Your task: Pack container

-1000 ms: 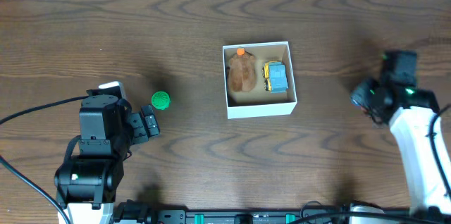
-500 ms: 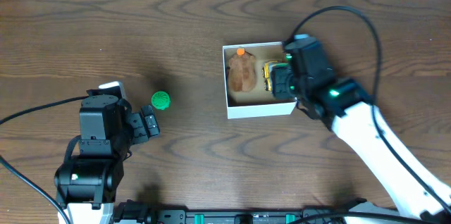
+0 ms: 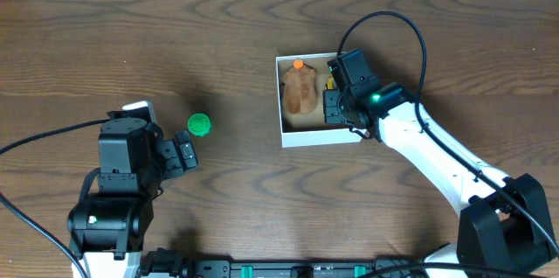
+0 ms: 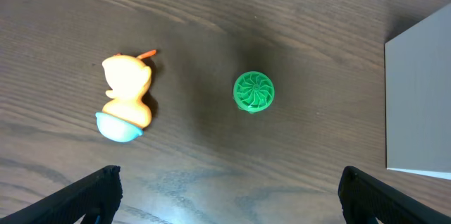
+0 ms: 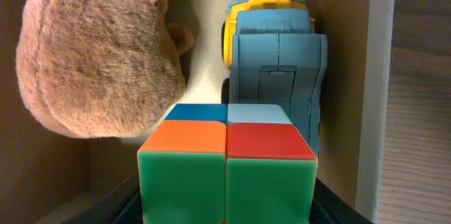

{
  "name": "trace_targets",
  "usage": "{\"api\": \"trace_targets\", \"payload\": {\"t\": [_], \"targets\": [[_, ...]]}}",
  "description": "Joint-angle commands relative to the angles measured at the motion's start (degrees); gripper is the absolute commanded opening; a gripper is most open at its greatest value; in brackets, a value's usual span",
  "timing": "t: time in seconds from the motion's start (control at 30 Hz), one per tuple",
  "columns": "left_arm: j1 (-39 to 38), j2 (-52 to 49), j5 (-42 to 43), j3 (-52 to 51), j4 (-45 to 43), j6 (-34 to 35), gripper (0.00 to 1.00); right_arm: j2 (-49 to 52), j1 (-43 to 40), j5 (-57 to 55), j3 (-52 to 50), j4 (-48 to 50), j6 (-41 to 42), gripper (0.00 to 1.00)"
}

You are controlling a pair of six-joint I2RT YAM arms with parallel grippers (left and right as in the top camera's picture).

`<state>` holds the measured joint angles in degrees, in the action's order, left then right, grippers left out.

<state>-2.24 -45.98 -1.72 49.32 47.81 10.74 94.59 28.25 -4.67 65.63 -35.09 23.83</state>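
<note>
The container (image 5: pixel 377 76) is crowded: the right claw (image 5: pixel 225 210), pinching a cube (image 5: pixel 225 160), has the truck (image 5: pixel 278 69) just ahead; released, the cube could perch on it.

The bench (image 3: pixel 175 33) is dark brown wood with visible grain. A ribbed green ball (image 4: pixel 253 91) rests on it. In the left wrist view, an orange duck (image 4: pixel 125 97) with a pale blue base lies to the left of the ball, apart from it. A brown plush (image 5: pixel 91 55) lies beside a blue and yellow truck (image 5: pixel 278 62). A cube (image 5: pixel 227 168) with orange, red, green and blue faces sits in the foreground of the right wrist view, overlapping the truck's near end.
</note>
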Motion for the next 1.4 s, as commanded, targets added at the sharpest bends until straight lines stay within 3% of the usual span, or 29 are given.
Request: {"api": "trace_targets", "payload": {"t": [0.0, 0.23, 0.3, 0.37, 0.43, 0.53, 0.6, 0.7, 0.77, 1.2, 1.37], "targets": [[0.2, -0.02, -0.26, 1.09, 0.13, 0.55, 0.98, 0.24, 0.33, -0.63, 0.66, -0.85, 0.98, 0.09], [0.2, -0.02, -0.26, 1.09, 0.13, 0.55, 0.98, 0.24, 0.33, -0.61, 0.63, -4.28, 0.98, 0.12], [0.2, -0.02, -0.26, 1.09, 0.13, 0.55, 0.98, 0.24, 0.33, -0.63, 0.66, -4.55, 0.98, 0.24], [0.2, -0.02, -0.26, 1.09, 0.13, 0.55, 0.98, 0.24, 0.33, -0.63, 0.63, -4.5, 0.98, 0.27], [0.2, -0.02, -0.26, 1.09, 0.13, 0.55, 0.98, 0.24, 0.33, -0.63, 0.66, -4.39, 0.98, 0.39], [0.2, -0.02, -0.28, 1.09, 0.13, 0.55, 0.98, 0.24, 0.33, -0.66, 0.63, -4.33, 0.98, 0.45], [0.2, -0.02, -0.26, 1.09, 0.13, 0.55, 0.98, 0.24, 0.33, -0.63, 0.63, -4.33, 0.98, 0.57], [0.2, -0.02, -0.26, 1.09, 0.13, 0.55, 0.98, 0.24, 0.33, -0.66, 0.63, -4.33, 0.98, 0.58], [0.2, -0.02, -0.26, 1.09, 0.13, 0.55, 0.98, 0.24, 0.33, -0.66, 0.63, -4.31, 0.98, 0.64], [0.2, -0.02, -0.26, 1.09, 0.13, 0.52, 0.98, 0.17, 0.33, -0.7, 0.81, -0.09, 0.7, 0.6], [0.2, -0.02, -0.26, 1.09, 0.15, 0.55, 0.98, -0.7, -0.63, -1.62, 7.37, -0.31, -2.97, 0.62]]}}
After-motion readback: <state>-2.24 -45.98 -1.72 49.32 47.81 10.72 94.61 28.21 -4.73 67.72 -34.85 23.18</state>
